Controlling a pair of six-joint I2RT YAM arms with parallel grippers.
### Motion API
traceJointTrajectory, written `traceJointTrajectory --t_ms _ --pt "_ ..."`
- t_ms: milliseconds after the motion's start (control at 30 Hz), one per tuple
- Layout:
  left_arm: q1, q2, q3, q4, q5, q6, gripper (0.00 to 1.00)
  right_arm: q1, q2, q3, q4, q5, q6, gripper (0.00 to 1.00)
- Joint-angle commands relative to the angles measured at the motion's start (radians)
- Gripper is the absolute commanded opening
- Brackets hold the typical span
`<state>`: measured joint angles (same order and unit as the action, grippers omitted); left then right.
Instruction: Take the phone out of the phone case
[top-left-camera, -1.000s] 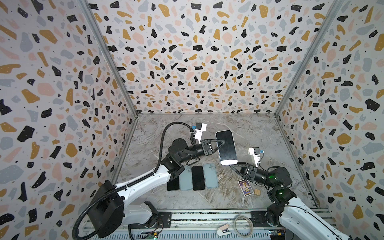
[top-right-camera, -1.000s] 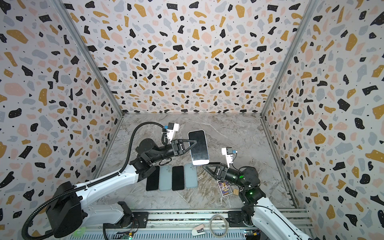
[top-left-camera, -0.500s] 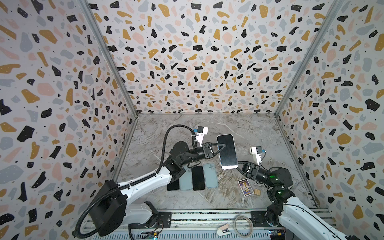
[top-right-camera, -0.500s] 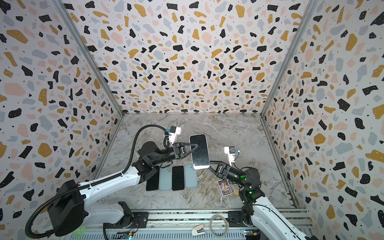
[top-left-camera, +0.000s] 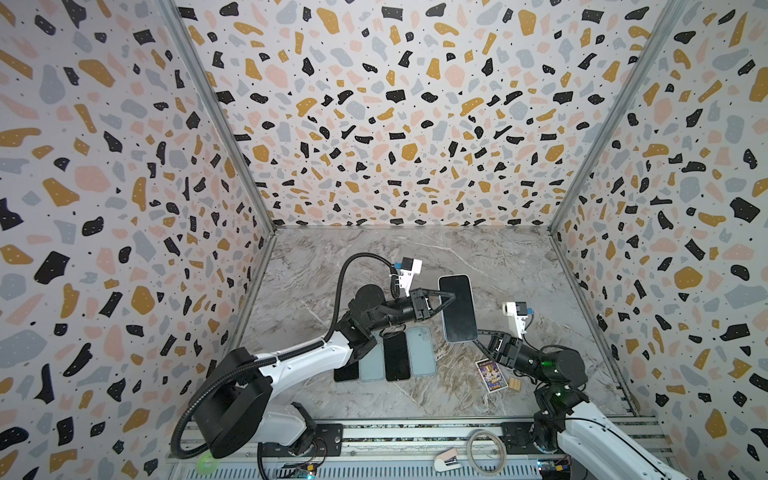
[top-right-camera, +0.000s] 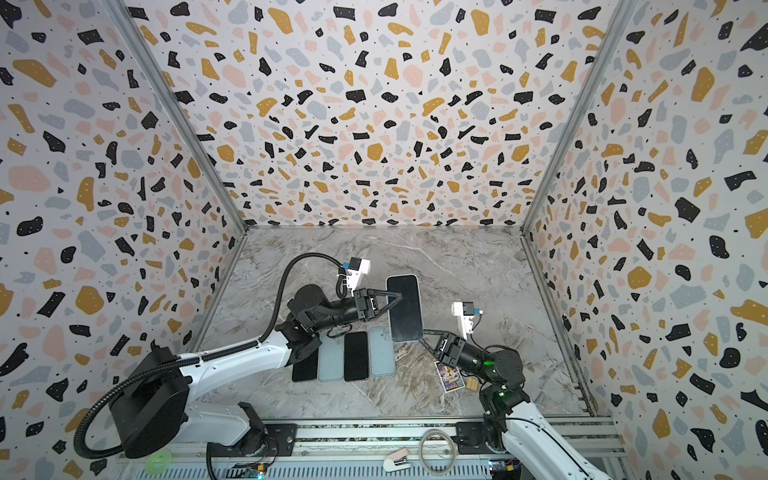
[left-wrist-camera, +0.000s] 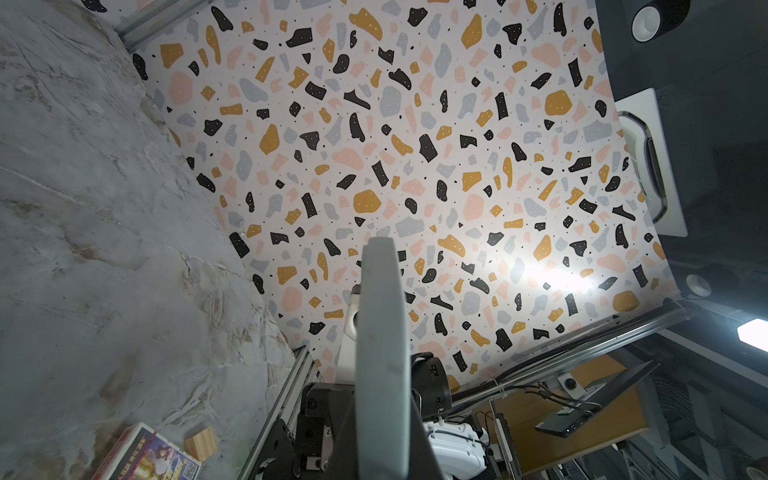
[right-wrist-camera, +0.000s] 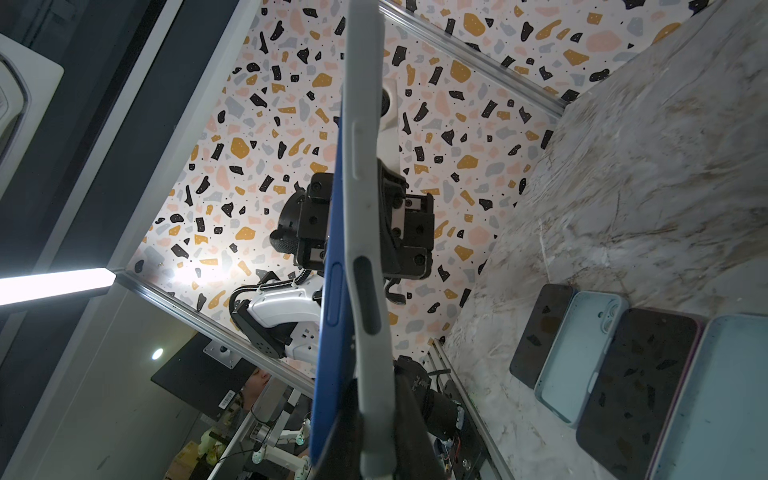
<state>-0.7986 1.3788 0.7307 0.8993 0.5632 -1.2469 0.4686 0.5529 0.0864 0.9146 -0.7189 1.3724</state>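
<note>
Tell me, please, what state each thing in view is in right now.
phone: held above the table, screen up, partly freed.
phone case: on the phone, peeled away at one end.
left gripper: shut on the cased phone's long edge.
right gripper: shut on the phone case's end.
two dark phones, two light-blue cases: lying flat in a row on the table.

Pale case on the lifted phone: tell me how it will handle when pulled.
Probably floppy: in the right wrist view the case bows away from the straight blue phone. Its matte skin likely grips rather than slips.
</note>
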Motion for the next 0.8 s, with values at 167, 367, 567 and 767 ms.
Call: traceJointTrajectory --t_ms 167,367,567,767 --pt "-0.011 0.068 -0.042 0.116 -0.019 -0.005 0.07 0.001 -0.103 0.001 -0.073 0.057 -0.005 0.00" --pt "-0.016 0.094 -0.046 0.131 -0.025 -0.006 0.39 -0.002 -0.115 -0.002 -0.097 0.071 -0.003 0.00" --pt "-0.016 0.079 -0.044 0.075 -0.049 0.045 0.58 -0.003 -0.116 -0.011 -0.092 0.078 0.006 0.00" --pt "-0.016 0.029 -0.018 -0.110 -0.118 0.184 0.74 -0.005 -0.135 -0.020 -0.090 0.085 0.017 0.00"
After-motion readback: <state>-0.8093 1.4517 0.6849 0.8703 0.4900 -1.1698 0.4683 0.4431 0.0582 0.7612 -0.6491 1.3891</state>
